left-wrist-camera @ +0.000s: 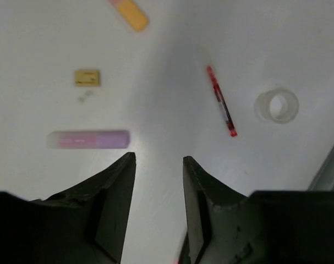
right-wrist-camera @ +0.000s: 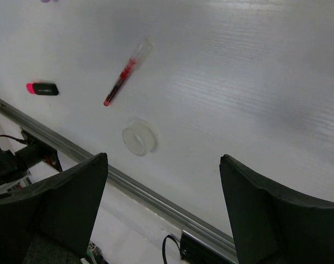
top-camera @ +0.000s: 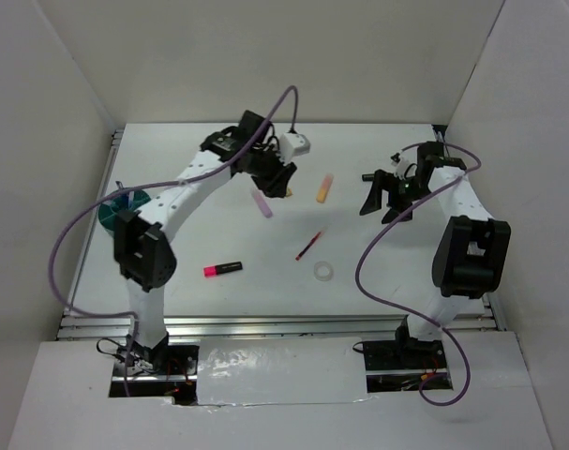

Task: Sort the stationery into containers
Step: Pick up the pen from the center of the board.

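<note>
Left end effector (left-wrist-camera: 158,159): fingers set a moderate gap apart. The gap is empty and only tabletop (top-camera: 228,225) and part of the pink-and-black marker show through it. We see neither fingertip touching any item. From above, this arm reaches out to the far middle of the tabletop.

Seen from the left wrist:
- The pink marker (left-wrist-camera: 88,139) lies flat, just beyond the fingertip on the left of the frame and outside the gap.
- The tan eraser block (left-wrist-camera: 87,77) sits farther out, beyond the pink marker.
- The orange marker (left-wrist-camera: 131,12) is at the top edge of the frame, partly cut off.
- The red pen (left-wrist-camera: 220,102) lies at a slant, off to the right of the fingers.
- The clear tape ring (left-wrist-camera: 277,105) sits just beside the pen, apart from it.

Right end effector (right-wrist-camera: 164,159): fingers spread wide, holding nothing and touching nothing. It hangs above the right part of the tabletop. In its wrist view the red pen and the tape ring lie ahead, near each other. A pink-and-black marker (right-wrist-camera: 42,88) rests at the left, near the tabletop's edge rail.

The teal cup (top-camera: 111,214) stands at the left edge of the tabletop, partly hidden behind the left arm. We cannot tell what it holds. Every stationery item we can see lies loose on the tabletop, well apart from the cup.
</note>
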You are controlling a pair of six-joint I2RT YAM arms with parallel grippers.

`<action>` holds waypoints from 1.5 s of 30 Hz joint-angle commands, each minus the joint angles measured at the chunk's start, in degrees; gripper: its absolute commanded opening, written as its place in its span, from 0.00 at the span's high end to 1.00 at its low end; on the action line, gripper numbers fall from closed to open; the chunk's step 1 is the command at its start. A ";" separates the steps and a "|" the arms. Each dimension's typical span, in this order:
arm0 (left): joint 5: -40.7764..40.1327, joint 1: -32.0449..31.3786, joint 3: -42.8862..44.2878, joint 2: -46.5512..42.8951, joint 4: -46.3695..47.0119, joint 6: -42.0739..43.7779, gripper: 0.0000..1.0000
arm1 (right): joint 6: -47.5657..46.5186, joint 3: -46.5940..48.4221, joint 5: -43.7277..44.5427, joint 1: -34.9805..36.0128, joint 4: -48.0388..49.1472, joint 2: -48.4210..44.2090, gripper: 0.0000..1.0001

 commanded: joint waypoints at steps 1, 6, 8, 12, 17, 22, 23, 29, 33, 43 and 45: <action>-2.83 -6.16 13.73 9.23 -10.44 -9.09 0.49 | -1.60 -1.39 -1.29 -1.06 0.21 -4.80 0.11; -9.52 -12.24 25.14 23.22 -15.29 -11.91 0.49 | -2.83 -1.84 -1.91 -5.89 -0.58 -6.03 0.11; -9.87 -12.95 24.27 24.99 -14.77 -13.57 0.45 | -3.53 -1.57 -2.26 -8.51 -1.11 -6.21 0.11; -9.52 -13.13 23.21 27.80 -13.45 -15.95 0.42 | -4.50 -1.48 -3.75 -12.13 -1.73 -6.03 0.11; -10.05 -13.13 23.29 30.08 -10.64 -16.66 0.43 | -5.12 -2.80 -4.72 -13.45 -1.55 -5.94 0.11; -11.10 -13.92 26.72 34.39 -11.69 -15.60 0.46 | -5.20 -3.42 -4.90 -13.72 -1.20 -6.03 0.11; -10.93 -14.01 26.55 34.66 -11.60 -15.69 0.46 | -5.29 -3.42 -4.98 -13.72 -1.20 -6.21 0.11; -10.04 -14.71 25.49 35.89 -9.41 -15.86 0.48 | -5.82 -3.24 -5.07 -13.98 -1.46 -5.51 0.11; -10.22 -15.24 25.14 36.33 -9.14 -15.86 0.49 | -5.73 -3.24 -5.25 -14.07 -1.29 -5.24 0.12; -19.61 -17.17 18.29 35.98 -8.27 -16.83 0.64 | -5.47 -2.10 -5.51 -13.98 -1.64 -5.07 0.12; -21.11 -17.08 16.10 35.72 -8.00 -17.18 0.74 | -5.20 -1.66 -5.43 -13.72 -1.64 -4.89 0.12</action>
